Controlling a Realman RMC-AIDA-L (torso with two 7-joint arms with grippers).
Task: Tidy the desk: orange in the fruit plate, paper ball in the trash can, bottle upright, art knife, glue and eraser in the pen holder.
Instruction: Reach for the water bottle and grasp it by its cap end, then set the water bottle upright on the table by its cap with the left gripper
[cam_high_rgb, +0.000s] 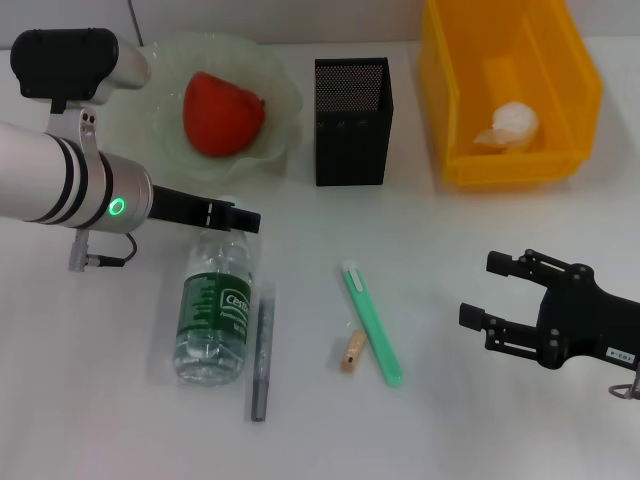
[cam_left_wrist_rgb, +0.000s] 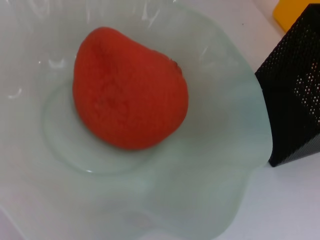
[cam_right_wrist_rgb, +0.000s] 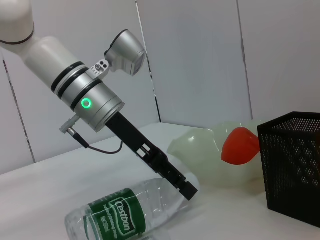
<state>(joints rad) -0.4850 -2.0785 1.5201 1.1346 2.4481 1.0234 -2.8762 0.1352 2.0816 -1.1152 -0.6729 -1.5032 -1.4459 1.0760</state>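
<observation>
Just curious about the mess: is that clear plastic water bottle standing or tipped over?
Tipped over. The clear plastic bottle lies on its side, with the left gripper at its cap end.

One orange (cam_high_rgb: 222, 112), one bottle (cam_high_rgb: 213, 315)

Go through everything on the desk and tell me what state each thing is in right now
orange: in the fruit plate
paper ball: in the trash can
bottle: lying down
glue, art knife, eraser: on the desk
pen holder: upright
left gripper: at the bottle's neck
right gripper: open
</observation>
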